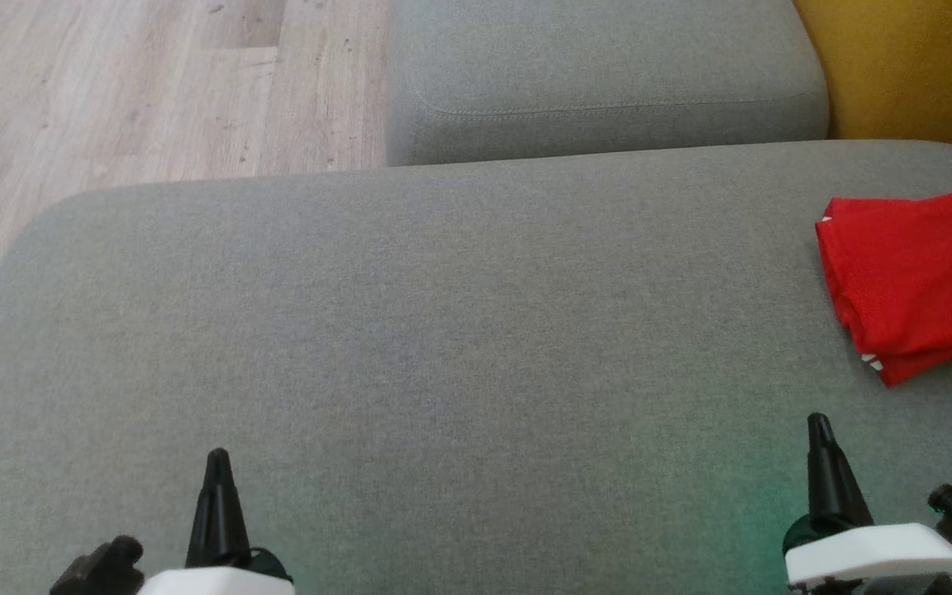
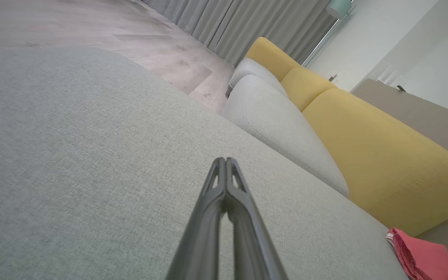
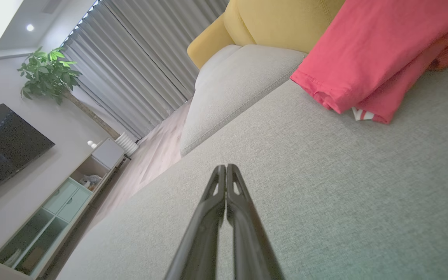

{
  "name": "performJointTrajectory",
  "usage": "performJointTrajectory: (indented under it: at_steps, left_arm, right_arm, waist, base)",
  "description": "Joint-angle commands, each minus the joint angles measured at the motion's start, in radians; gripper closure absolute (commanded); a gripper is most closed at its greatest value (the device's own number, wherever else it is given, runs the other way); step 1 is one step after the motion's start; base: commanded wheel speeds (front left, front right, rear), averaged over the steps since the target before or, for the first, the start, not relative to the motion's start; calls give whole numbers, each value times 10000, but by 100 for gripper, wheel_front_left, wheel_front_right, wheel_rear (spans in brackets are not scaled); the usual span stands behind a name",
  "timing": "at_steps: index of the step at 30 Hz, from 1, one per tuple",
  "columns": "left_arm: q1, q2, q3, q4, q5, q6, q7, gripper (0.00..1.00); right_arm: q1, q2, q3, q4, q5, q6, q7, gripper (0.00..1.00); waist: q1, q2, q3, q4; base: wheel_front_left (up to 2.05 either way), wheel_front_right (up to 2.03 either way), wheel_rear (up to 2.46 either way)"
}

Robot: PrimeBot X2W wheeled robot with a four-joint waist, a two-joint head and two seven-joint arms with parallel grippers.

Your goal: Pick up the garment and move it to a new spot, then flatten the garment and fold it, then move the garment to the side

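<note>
Garment (image 1: 914, 281), red and folded, lies at the far right end of the grey cushion (image 1: 443, 330), seemingly already set aside, so the left claw (image 1: 217, 463) and right claw (image 1: 817, 426) hover over the cushion's near edge, both pinched together and empty.

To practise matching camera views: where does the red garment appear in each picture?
Head view: red garment at the right edge.
Left wrist view: red garment in the bottom right corner.
Right wrist view: red garment at the top right.
Shared landmark: the yellow backrest.
</note>
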Motion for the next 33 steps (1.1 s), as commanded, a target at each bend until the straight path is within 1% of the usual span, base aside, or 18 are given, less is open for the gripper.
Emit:
performJointTrajectory:
  at_steps: [1, 33]
  left_arm:
    - [-511, 123, 278, -234, -268, -92, 64, 100]
    - [-1294, 166, 1013, 320, -3965, -635, 920, 100]
  right_arm:
    - [-533, -182, -4, -284, 292, 28, 43, 100]
    - [-1276, -199, -447, -16, 4023, 45, 898, 100]
  waist:
    - [-1, 0, 4, -3]
    - [-2, 0, 135, -86]
  base:
    - [0, 0, 0]
    - [0, 0, 0]
